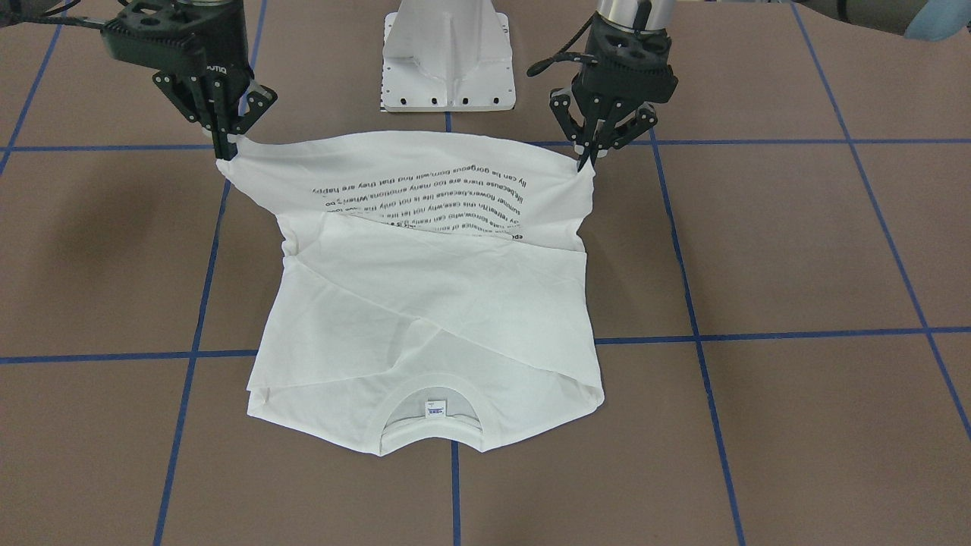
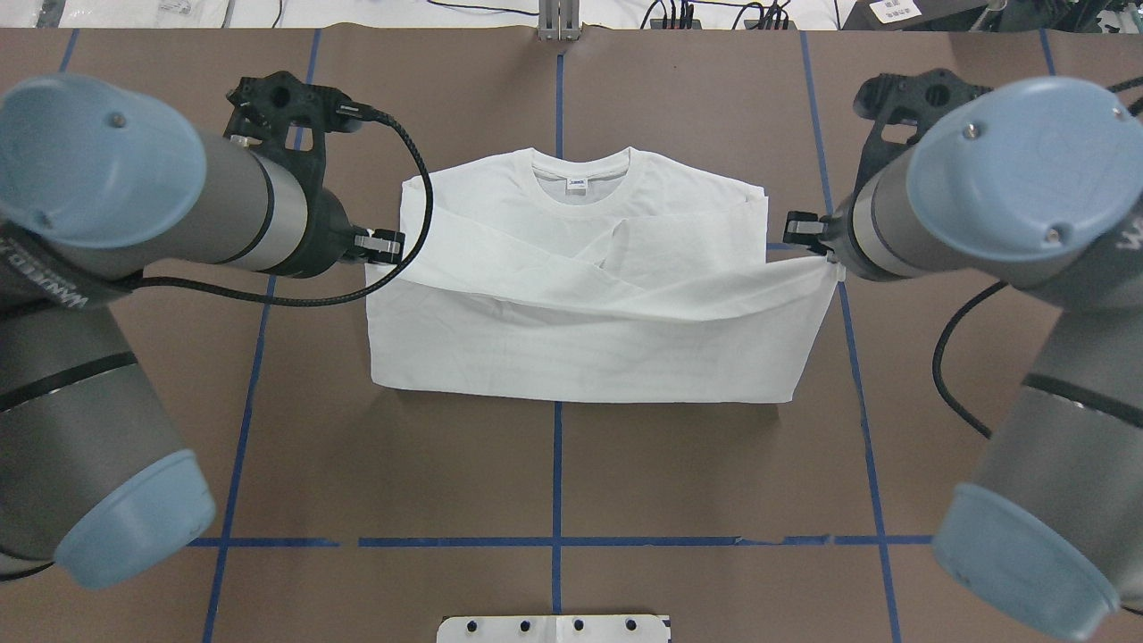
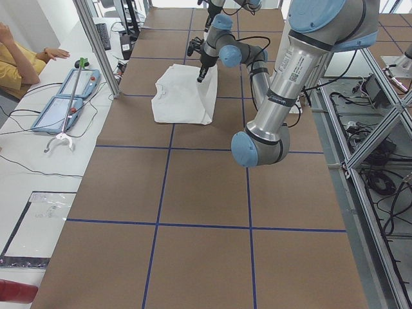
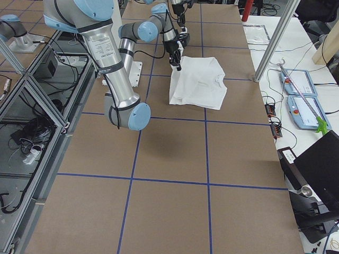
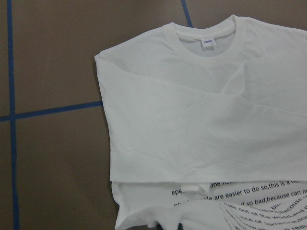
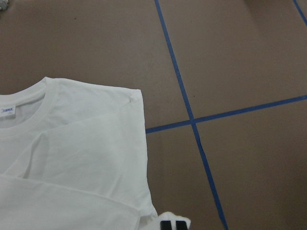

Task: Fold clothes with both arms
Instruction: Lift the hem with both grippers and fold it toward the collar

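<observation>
The white long-sleeved shirt (image 1: 425, 303) lies spread in the middle of the brown table (image 1: 796, 243). Its ribbed collar (image 1: 432, 434) and small neck label (image 1: 435, 408) are at the far end, away from the robot's pedestal base (image 1: 447, 61). Both sleeves lie crosswise over the body, overlapping below the collar. The near edge, the hem, is raised off the table and stretched between the two arms. The right gripper (image 1: 226, 150) has its fingers pinched together on the hem's right corner, and the left gripper (image 1: 588, 163) is clamped the same way on the left corner. Both point downward, and the cloth hangs from their tips in a sheet that slopes to the part resting flat. On the side of that sheet facing away from the robot, a block of black text lines (image 1: 425, 201) shows, its lowest lines cut off by the crossed sleeves. Blue tape lines (image 1: 455, 485) mark the table in a grid; one runs under the shirt along its middle, another crosses under it from left to right. The pedestal base stands just beyond the raised hem, apart from it
</observation>
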{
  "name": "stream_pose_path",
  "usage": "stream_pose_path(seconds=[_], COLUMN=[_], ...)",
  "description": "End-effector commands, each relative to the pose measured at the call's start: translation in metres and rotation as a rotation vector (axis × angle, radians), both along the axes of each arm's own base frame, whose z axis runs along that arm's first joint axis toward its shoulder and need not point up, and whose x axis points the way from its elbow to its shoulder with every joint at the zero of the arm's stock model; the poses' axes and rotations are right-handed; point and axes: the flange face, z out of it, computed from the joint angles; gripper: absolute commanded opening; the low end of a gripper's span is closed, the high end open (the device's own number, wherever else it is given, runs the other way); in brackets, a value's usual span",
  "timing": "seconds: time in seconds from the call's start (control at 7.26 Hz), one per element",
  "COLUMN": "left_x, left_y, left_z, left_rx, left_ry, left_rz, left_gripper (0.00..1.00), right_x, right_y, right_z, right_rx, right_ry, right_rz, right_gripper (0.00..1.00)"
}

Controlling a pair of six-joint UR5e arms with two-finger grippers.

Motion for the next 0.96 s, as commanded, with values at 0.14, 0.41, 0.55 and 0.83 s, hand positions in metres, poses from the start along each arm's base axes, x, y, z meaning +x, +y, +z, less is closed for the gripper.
stream_pose_path(seconds=[0.14,0.41,0.55,0.83], left_x=[0.044,0.08,0.104,0.135], left_y=[-0.082,-0.118,-0.139,-0.171], left_z=[0.024,0.057,0.065,0.112], left_rx=[0.008,0.033,0.026,0.07], left_ry=[-0.067,-0.058,-0.067,-0.081], left_rz=[-0.069,-0.086,-0.086,-0.1], left_gripper=[0.0,0.0,0.0,0.0], right_x=[-0.038,-0.086,-0.097,-0.126], right_y=[-0.091,-0.134,-0.145,-0.172], right_z=[0.047,0.051,0.063,0.105], right_rx=[0.035,0.022,0.023,0.032], right_ry=[-0.004,0.013,0.022,0.024], right_rz=[0.022,0.017,0.012,0.013], right_gripper=[0.0,0.0,0.0,0.0])
